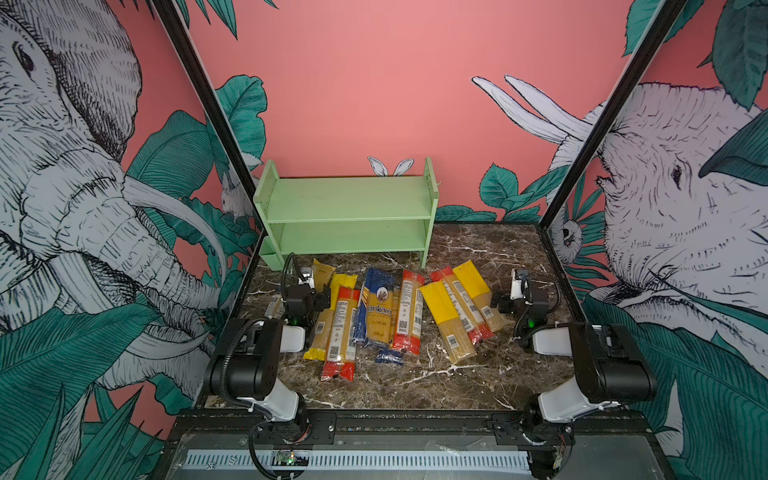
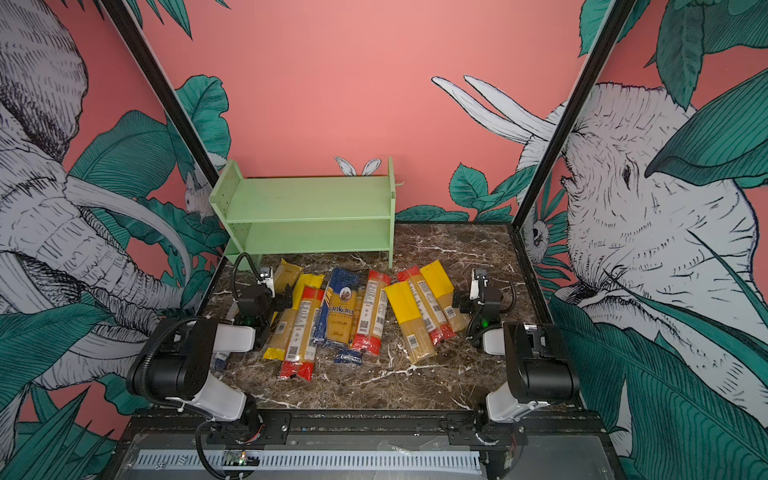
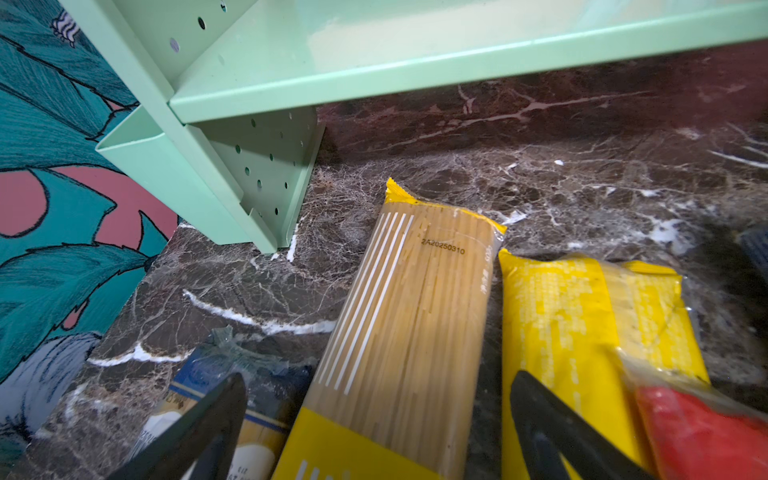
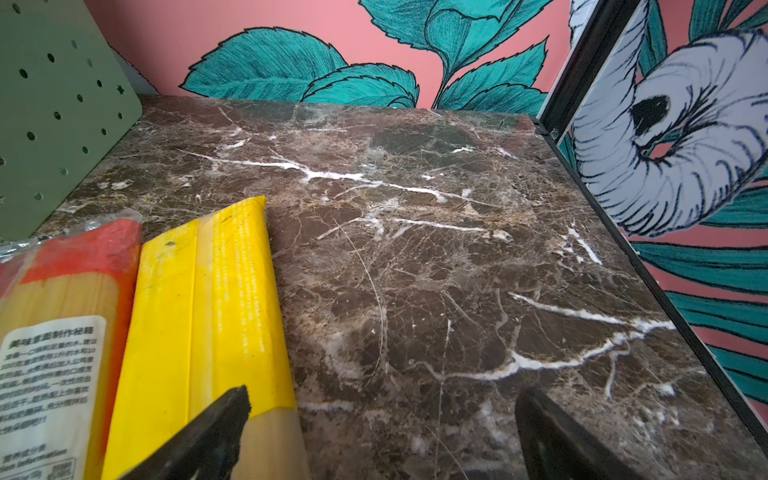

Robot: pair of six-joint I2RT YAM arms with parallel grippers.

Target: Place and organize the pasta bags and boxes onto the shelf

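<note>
The pasta packs (image 1: 376,316) lie in a loose row on the marble table (image 1: 457,382), on the near side of the green shelf (image 1: 349,199) at the far edge. The left gripper (image 3: 378,386) and right gripper (image 4: 384,395), fingers wide apart, hold nothing.

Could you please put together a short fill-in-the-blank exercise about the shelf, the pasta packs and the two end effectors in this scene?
1. The mint-green shelf has ___ tiers, and neither holds any pasta yet.
2. All the spaghetti packs lie on the marble tabletop, in ___ of the shelf.
3. The pack lettered "ankara" has dark ___ ends.
4. The left end effector and the right end effector both stand with jaws ___.

Missing words: two; front; blue; open
</note>
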